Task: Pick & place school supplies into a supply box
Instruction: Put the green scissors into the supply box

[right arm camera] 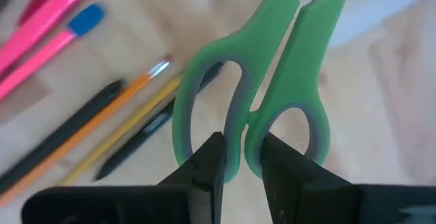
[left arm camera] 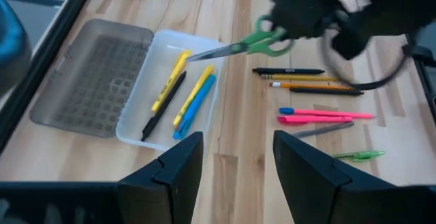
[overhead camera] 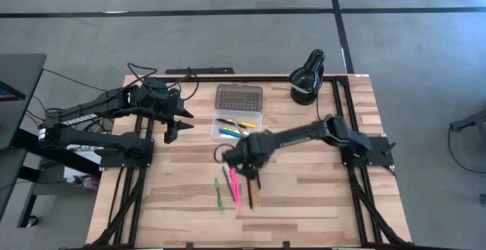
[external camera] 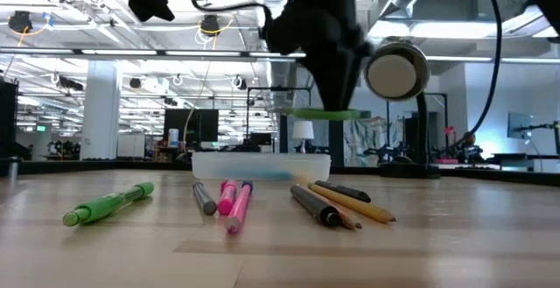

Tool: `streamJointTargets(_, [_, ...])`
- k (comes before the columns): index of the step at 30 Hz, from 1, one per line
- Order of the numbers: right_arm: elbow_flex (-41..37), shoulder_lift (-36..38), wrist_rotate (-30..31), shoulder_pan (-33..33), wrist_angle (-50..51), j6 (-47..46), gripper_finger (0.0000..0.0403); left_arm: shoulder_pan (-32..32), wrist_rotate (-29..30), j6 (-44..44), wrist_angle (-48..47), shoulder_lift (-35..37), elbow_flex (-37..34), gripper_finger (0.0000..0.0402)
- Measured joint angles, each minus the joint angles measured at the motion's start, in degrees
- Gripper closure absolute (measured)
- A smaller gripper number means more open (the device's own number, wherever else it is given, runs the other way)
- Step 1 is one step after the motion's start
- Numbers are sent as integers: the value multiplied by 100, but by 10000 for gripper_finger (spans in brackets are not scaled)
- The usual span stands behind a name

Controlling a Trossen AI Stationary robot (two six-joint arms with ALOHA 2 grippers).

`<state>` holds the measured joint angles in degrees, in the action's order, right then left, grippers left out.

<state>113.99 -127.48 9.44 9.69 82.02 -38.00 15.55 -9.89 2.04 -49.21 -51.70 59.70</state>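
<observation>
Right hand (left arm camera: 310, 16) is clamped on green scissors (left arm camera: 262, 43), above the surface beside the open supply box (left arm camera: 178, 91), which holds four pens. Eight more lie just in front of it.

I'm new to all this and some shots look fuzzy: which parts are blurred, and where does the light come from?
Right wrist view: the green scissors fill the frame, soft-edged, the pens behind blurred. Left wrist view: the right pincer is a dark smear, while the supply box stays crisp. Low view: ceiling lights leave the arms as silhouettes. High view: even light, faint shadows.
</observation>
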Motion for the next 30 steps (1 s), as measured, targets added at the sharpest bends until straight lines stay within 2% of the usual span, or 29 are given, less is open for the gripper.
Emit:
streamJointTargets(7, [0,0,12,-855,-193,1854,339,-1,40,-481,5,44,0,229])
streamJointTargets(14, [0,0,-49,-1409,-315,3437,339,-75,465,-935,31,82,2,229])
streamJointTargets(22, [0,0,-238,-1758,-699,4656,339,-399,1104,-1393,71,76,2,229])
streamJointTargets(30, [-54,-15,-407,-1932,-855,5139,339,-694,1589,-1641,282,76,2,229])
